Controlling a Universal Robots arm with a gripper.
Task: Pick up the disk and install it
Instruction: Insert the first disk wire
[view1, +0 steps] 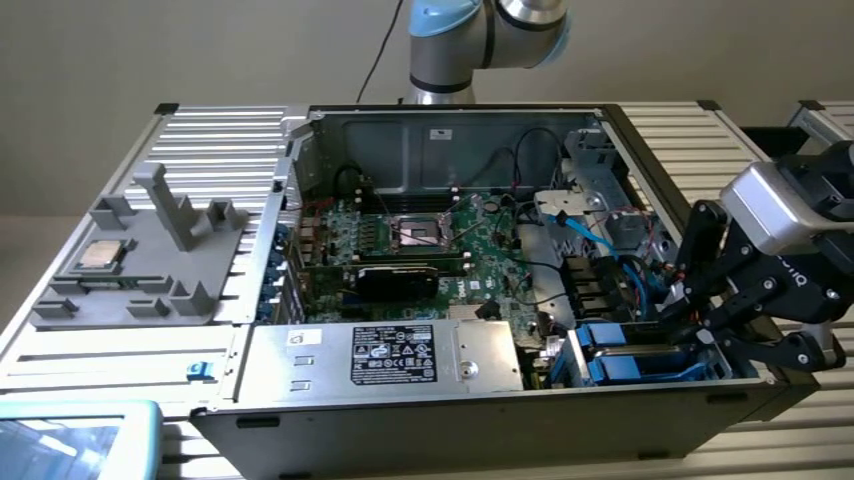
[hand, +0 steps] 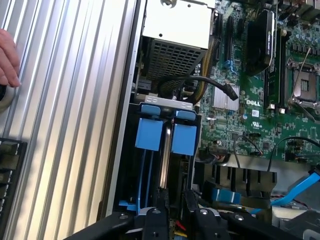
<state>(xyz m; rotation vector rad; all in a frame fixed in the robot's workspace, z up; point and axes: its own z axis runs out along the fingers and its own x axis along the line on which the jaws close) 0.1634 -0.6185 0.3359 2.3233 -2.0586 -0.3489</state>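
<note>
Item one, the claw (hand: 174, 202) (view1: 707, 335): low over the drive bay (view1: 577, 355) in the computer case's (view1: 400, 440) front corner, exterior view's right; I cannot tell whether it grips or stands free. Item two, the disk (hand: 184, 139) (view1: 611, 335): on edge in that bay, in line with the claw, just beside a second blue carrier (hand: 150, 134) and near the silver power supply box (view1: 400, 355). Further out I log the motherboard (view1: 427, 235), a CPU chip (view1: 100, 257) on the grey tray (view1: 147, 290), and a person's hand (hand: 7, 55) on the ribbed bench (hand: 75, 125).
</note>
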